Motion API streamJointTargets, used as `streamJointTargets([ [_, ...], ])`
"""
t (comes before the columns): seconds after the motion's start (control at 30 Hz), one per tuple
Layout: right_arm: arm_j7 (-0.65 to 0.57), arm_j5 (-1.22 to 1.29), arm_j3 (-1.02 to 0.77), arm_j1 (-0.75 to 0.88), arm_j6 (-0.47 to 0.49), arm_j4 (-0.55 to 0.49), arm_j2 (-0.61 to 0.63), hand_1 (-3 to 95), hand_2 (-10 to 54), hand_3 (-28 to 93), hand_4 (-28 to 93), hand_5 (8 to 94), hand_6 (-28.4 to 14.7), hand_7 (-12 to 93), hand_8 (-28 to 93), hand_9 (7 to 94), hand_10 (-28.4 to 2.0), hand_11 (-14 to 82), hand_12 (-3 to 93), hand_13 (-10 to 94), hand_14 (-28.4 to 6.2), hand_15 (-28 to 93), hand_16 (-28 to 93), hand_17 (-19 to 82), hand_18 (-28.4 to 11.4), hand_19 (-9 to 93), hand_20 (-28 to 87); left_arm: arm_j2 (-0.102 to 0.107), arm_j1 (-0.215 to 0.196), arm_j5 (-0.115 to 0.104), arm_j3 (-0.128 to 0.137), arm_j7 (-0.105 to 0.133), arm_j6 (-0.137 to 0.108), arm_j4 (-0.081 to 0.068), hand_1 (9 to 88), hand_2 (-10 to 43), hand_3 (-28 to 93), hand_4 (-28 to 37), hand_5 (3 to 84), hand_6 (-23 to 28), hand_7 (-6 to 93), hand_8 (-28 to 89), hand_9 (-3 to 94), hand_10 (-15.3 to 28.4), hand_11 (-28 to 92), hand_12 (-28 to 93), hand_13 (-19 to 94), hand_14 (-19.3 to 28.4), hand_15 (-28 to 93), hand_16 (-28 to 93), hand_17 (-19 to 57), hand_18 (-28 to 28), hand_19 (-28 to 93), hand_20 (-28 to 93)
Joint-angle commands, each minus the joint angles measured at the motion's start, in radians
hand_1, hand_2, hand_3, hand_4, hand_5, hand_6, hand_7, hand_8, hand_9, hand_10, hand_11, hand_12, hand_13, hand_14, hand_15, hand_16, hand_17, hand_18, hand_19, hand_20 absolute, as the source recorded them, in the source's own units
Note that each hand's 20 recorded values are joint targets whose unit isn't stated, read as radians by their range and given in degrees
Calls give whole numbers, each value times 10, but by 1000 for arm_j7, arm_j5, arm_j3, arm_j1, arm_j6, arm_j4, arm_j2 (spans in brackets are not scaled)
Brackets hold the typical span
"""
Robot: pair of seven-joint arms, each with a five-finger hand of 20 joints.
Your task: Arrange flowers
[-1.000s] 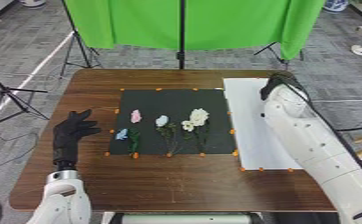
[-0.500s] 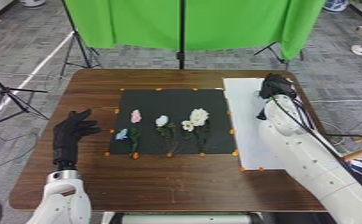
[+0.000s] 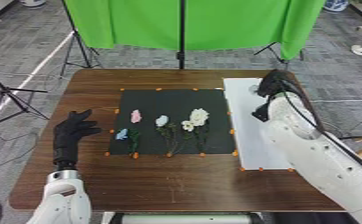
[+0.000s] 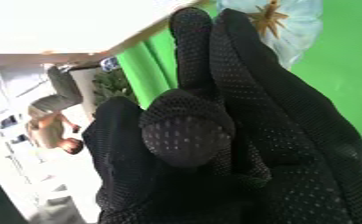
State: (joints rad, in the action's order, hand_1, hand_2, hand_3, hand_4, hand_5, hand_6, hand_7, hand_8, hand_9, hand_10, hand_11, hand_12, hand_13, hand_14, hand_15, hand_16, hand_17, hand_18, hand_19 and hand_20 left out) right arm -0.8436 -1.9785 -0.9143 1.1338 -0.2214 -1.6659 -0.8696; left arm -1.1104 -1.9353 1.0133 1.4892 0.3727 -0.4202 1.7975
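Note:
In the head view the right hand (image 3: 272, 86) is over the far right part of the white sheet (image 3: 259, 142). The right wrist view shows that hand (image 4: 248, 125) with its thumb bent against the fingers and a pale blue flower (image 4: 293, 27) at the fingertips, its back turned to the camera; the grip on the stem is hidden. On the black mat (image 3: 151, 100) lie a pink flower (image 3: 136, 116), a pale blue-white one (image 3: 161, 121), a blue one (image 3: 121, 134) and white blooms (image 3: 199, 116) with green stems. The left hand (image 3: 71, 132) rests left of the mat, fingers spread.
Orange markers line the edges of the mat and sheet on the brown table (image 3: 177, 182). Behind the table hangs a green curtain (image 3: 142, 25) with black stands (image 3: 182, 40). The right arm (image 3: 306, 150) crosses the table's right side.
The right hand has turned and shifted a little left over the white sheet, and its forearm has shifted too. The left hand and the flowers on the mat have kept their places.

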Motion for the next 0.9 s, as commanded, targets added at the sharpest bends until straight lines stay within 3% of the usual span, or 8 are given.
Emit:
streamJointTargets([
  [0.03, 112, -167, -4, 139, -28, -170, 30, 637, -95, 586, -173, 756, -1, 371, 40, 868, -88, 127, 433, 863, -21, 660, 329, 596, -153, 932, 589, -30, -49, 8, -34, -17, 4, -20, 231, 172, 599, -277, 597, 82, 76, -42, 641, 179, 234, 143, 624, 216, 392, -30, 233, 259, 729, 79],
  [0.3, 223, -370, -31, 250, -32, -211, -16, 632, -95, 569, -170, 731, -1, 449, 40, 853, -98, 171, 458, 862, -22, 657, 337, 593, -154, 932, 587, -30, -40, 12, -39, -22, 17, -24, 230, 172, 600, -277, 597, 82, 79, -43, 641, 180, 235, 142, 615, 218, 392, -29, 220, 260, 717, 78],
  [0.47, 210, -381, -44, 290, -23, -235, -50, 631, -95, 564, -169, 729, -3, 456, 37, 851, -98, 179, 458, 861, -23, 657, 337, 592, -154, 932, 585, -30, -52, 12, -33, -21, 12, -16, 231, 172, 600, -278, 597, 82, 78, -43, 640, 180, 235, 143, 617, 217, 392, -29, 219, 259, 715, 81],
  [0.9, 216, -382, -17, 351, 43, -269, -65, 630, -95, 561, -165, 723, -4, 466, 37, 845, -101, 188, 455, 859, -26, 658, 336, 592, -157, 932, 585, -28, -49, 14, -30, -16, 24, -21, 234, 162, 599, -270, 596, 82, 78, -42, 639, 179, 235, 142, 614, 217, 391, -29, 219, 259, 711, 89],
])
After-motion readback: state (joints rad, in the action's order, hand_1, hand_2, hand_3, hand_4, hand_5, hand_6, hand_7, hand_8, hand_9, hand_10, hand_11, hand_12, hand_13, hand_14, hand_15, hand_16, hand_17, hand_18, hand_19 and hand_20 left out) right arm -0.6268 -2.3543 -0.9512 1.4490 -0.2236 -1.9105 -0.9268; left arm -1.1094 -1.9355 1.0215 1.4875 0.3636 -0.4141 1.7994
